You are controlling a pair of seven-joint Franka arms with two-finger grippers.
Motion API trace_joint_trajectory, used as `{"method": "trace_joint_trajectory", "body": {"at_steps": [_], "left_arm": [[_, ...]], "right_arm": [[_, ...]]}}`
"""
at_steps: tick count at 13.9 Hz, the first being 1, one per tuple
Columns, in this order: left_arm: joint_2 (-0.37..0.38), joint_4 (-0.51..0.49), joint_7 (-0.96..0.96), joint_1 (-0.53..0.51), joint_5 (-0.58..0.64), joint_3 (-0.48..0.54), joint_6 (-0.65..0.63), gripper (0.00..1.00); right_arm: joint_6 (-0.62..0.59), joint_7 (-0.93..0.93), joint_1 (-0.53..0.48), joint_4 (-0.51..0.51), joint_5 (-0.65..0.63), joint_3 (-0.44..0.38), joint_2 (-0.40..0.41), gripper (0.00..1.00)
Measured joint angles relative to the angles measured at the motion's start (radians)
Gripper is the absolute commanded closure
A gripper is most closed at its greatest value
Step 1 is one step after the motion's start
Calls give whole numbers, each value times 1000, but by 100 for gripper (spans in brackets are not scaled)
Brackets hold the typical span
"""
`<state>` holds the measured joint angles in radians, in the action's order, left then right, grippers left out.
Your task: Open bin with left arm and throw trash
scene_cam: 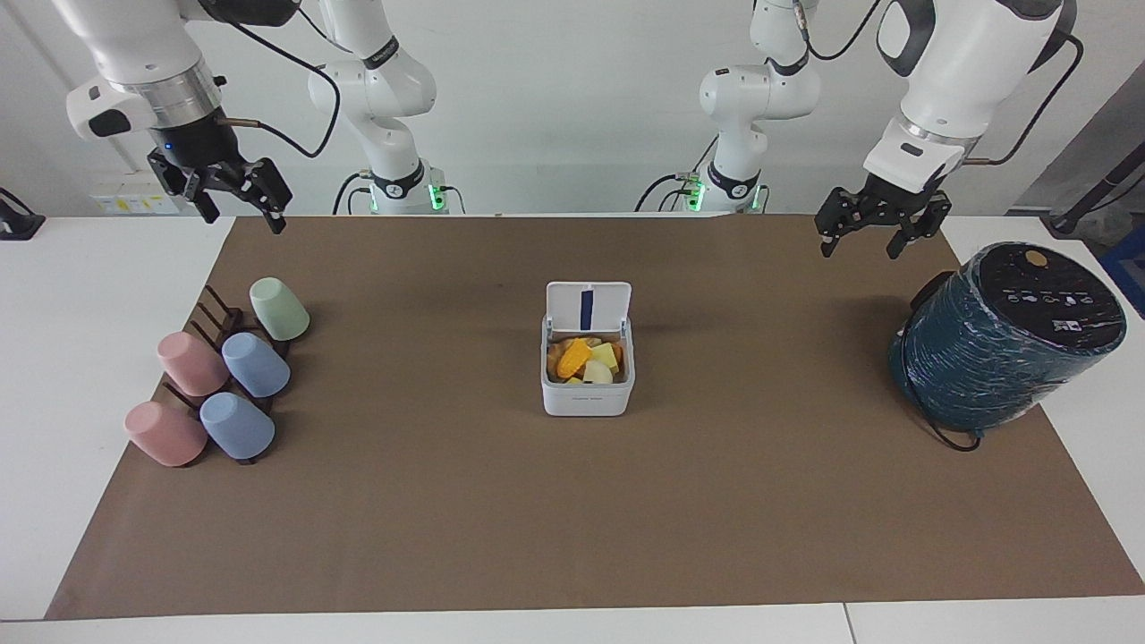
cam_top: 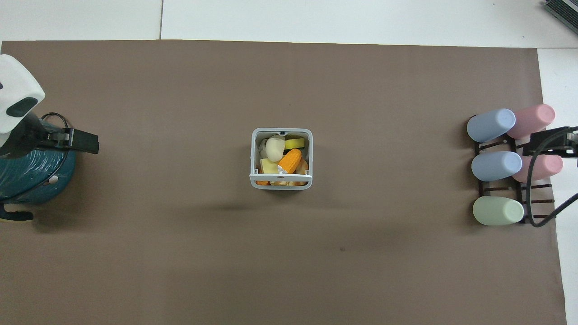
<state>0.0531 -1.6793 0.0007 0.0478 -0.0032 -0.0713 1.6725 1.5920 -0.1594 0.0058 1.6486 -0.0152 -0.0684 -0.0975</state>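
1. The bin, a smooth white square box with rounded corners, sits mid-mat, its flat hinged lid upright.
2. The trash fills it: a cream lump, a ridged orange cob, pale yellow wedges.
3. The left gripper hangs open and empty near the wrapped teal cylinder.
4. The right gripper hangs open and empty near the 5 matte pastel cups.

Teal cylinder cropped at overhead edge
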Motion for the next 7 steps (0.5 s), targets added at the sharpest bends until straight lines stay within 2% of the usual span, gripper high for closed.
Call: {"method": "trace_joint_trajectory", "body": {"at_steps": [7], "left_arm": [[0,0,31,0,0,0,0,0]], "right_arm": [[-32,22,10,1,-2,11,0,0]]}}
